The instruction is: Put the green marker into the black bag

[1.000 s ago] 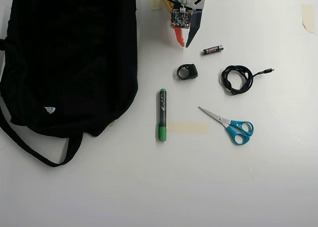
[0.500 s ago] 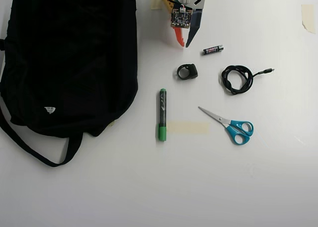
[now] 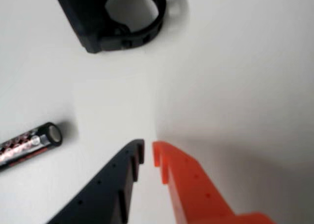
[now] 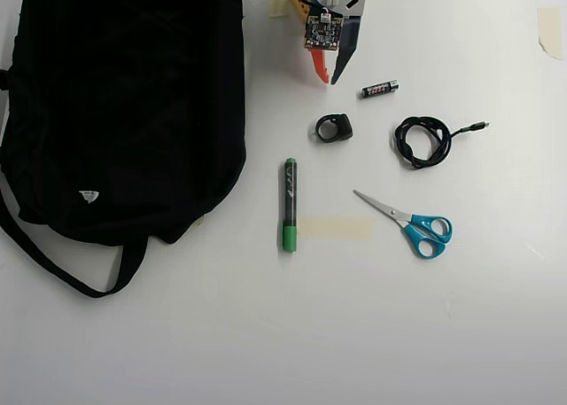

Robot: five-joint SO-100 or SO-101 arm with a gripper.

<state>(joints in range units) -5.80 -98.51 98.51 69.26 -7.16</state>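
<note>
Not started: green marker (image 4: 289, 204) lies untouched on table (image 4: 266, 334), just right of black bag (image 4: 124, 104). Claw (image 4: 325, 79) clenched, empty, at far edge, well apart from marker.

The overhead view looks straight down on the whole table (image 4: 266, 334). The wrist view sits low and close. Both share the ring (image 4: 334, 128) (image 3: 122, 15) and battery (image 4: 379, 89) (image 3: 29, 143).

A: Colours? The bag (image 4: 124, 104) is black with a small white patch; the marker (image 4: 289, 204) is dark with green ends.

B: The hand (image 3: 148, 152) has one orange finger and one black. The scissors (image 4: 412, 223) have blue handles; the battery (image 4: 379, 89) is black with red-and-white checks. White surface (image 4: 372, 325).
</note>
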